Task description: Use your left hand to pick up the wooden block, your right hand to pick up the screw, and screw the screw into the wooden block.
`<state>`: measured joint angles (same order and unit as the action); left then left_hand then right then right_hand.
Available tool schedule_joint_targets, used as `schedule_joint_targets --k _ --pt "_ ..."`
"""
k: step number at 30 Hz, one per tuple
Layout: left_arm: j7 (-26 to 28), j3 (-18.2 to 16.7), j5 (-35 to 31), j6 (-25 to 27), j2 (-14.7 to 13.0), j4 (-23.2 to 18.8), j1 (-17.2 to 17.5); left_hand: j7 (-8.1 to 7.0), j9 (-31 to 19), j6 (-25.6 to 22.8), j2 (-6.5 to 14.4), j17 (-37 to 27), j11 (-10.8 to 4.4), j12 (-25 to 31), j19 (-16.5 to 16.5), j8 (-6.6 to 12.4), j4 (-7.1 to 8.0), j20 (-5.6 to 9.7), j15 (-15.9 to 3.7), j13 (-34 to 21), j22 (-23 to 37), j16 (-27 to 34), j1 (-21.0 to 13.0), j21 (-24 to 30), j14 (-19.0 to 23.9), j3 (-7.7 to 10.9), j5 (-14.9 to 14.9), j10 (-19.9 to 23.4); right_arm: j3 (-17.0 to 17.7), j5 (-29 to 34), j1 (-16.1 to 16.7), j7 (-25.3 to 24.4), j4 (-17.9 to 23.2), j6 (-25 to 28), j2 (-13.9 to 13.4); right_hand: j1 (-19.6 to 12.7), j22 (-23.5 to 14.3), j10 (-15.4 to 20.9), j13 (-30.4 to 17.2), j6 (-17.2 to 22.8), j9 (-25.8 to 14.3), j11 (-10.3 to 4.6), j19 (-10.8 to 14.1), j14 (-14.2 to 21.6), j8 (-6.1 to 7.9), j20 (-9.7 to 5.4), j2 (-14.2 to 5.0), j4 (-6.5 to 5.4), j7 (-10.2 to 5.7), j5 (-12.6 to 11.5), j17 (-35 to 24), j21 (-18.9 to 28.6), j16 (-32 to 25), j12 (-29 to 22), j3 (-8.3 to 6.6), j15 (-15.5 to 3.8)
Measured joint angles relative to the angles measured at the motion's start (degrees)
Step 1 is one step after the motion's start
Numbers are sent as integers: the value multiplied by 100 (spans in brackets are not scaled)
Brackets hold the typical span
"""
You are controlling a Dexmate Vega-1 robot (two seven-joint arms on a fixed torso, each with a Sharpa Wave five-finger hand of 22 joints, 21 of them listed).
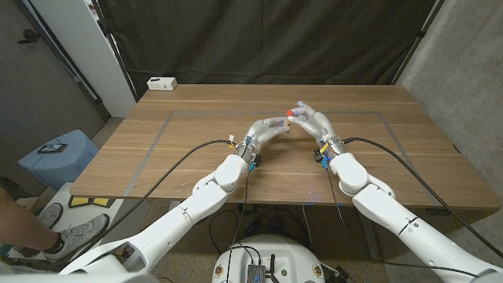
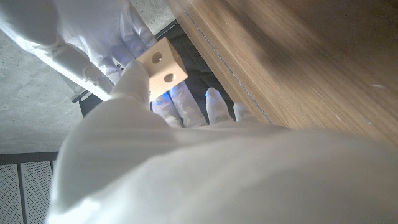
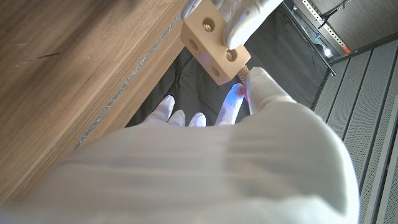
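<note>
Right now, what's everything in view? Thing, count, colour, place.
wooden block: 1, pale wood with round holes, held up over the table's middle by the left hand.
screw: 1, brownish thread with a red head, tip at a hole in the block, held by the right hand.
table: 1, brown wood with a grey taped rectangle, in front of the robot.
white box: 1, white, table's far left corner.
blue stool: 1, light blue, on the floor left of the table.
person's leg and shoes: 1 leg, 2 grey shoes, bottom left edge of the head view.
left hand: 1, white, fingers around the block.
right hand: 1, white, pinching the screw against the block.
</note>
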<state>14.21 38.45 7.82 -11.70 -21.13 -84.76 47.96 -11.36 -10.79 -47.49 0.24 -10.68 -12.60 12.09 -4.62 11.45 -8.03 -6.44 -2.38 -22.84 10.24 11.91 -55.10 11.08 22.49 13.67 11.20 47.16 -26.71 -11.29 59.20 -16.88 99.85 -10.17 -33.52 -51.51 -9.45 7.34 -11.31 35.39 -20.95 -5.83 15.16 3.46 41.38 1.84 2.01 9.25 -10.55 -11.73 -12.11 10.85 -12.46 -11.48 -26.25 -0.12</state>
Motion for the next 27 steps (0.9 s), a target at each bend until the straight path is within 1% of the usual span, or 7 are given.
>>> schedule_joint_targets --k 4,8,10,17,20,24,27 --pt "-5 3 4 0 7 15 -10 0 -3 0 0 0 0 0 0 0 0 0 0 0 0 0 0 0 0 0 0 0 -1 -11 -8 17 -13 -4 0 0 0 0 0 0 8 0 -22 0 0 22 0 0 0 0 0 0 0 26 0 0" --pt "-12 7 8 0 14 33 -23 0 -3 0 0 0 0 0 0 -1 0 0 0 0 0 0 0 0 0 0 0 0 -2 -17 -18 30 -30 -16 0 0 0 0 0 -2 23 0 -22 0 0 22 0 -25 -2 0 -29 0 0 26 25 0" --pt "-15 9 9 0 17 43 -30 0 -3 0 0 0 0 0 0 -1 0 0 0 0 0 0 0 0 0 0 0 0 -3 -21 -22 38 -37 -22 1 0 0 -1 0 -31 23 -2 -22 0 0 21 0 -25 -31 0 -29 0 0 26 25 0" --pt "-27 15 12 0 20 59 -47 0 -2 0 0 0 0 0 0 -1 0 0 0 0 0 0 0 0 0 0 0 0 -5 -31 -32 51 -55 -36 1 0 0 -51 0 -31 24 10 -22 -21 0 21 0 -25 -31 0 -29 0 0 26 25 -21" --pt "-33 16 13 0 21 63 -53 0 -2 1 1 0 0 0 0 -2 0 0 0 0 0 0 -1 0 0 0 0 0 -5 -35 -36 56 -63 -43 2 0 0 -51 0 -62 24 10 -22 -21 0 21 0 -25 -62 0 -29 0 0 26 25 -21" --pt "-36 17 14 0 21 66 -55 -1 -2 1 2 0 0 0 0 -2 0 0 0 0 0 0 -2 0 0 0 0 0 -7 -40 -42 63 -81 -57 7 0 0 -82 0 -63 24 -21 -21 -21 0 21 0 -2 -60 0 -28 0 0 26 48 -21" --pt "-36 18 16 0 21 66 -56 0 -1 1 23 0 0 0 0 -6 0 0 0 -12 0 0 -23 0 0 0 0 0 -8 -43 -51 68 -96 -68 12 0 0 -82 0 -93 23 -22 -21 -21 0 21 0 -2 -30 0 -28 0 0 26 48 -21"
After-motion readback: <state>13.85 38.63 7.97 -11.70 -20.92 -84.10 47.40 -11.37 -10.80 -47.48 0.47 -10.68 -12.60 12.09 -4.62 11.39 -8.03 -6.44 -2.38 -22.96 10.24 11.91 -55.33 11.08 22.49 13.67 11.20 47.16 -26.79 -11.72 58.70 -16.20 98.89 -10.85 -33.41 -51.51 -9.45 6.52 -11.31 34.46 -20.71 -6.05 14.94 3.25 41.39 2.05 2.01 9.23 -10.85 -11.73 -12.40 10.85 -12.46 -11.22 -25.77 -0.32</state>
